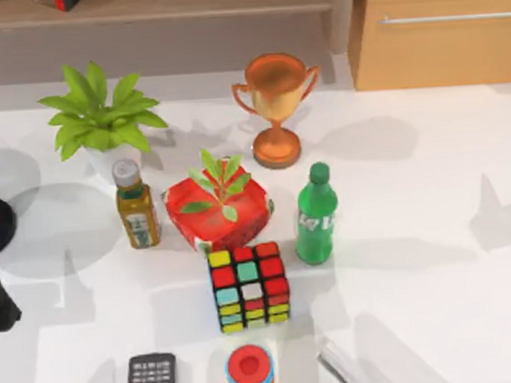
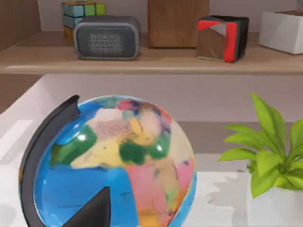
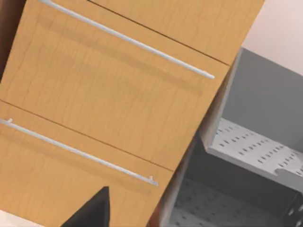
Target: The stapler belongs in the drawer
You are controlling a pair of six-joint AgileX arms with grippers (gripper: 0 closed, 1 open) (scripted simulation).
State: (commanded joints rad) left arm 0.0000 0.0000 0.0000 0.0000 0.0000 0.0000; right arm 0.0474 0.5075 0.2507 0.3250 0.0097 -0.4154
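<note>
Our right gripper (image 3: 90, 213) is raised in front of the drawer (image 3: 118, 90). A dark tip of it juts in at the edge of the right wrist view, and we cannot tell whether it is apart or together. Ahead of it the tan fronts sit flush and closed, each with a thin silver handle (image 3: 128, 39) across it. Just beside the cabinet stands a grey perforated rack (image 3: 246, 151).

From above, the table (image 1: 433, 259) is bare on its right half, between the drawer front and the near edge, so there is free room there.

The stapler (image 1: 340, 366), or what looks to be it, a pale bar cut off by the picture's lower edge, lies at the table's near edge. It is well apart from the right gripper and the drawer, between open tabletop and a red ring stack (image 1: 250, 371), near the puzzle cube (image 1: 249, 287).

Our left gripper (image 2: 92, 213) hangs just before the globe (image 2: 113, 165) at the table's left edge. Its state we also cannot tell.
</note>
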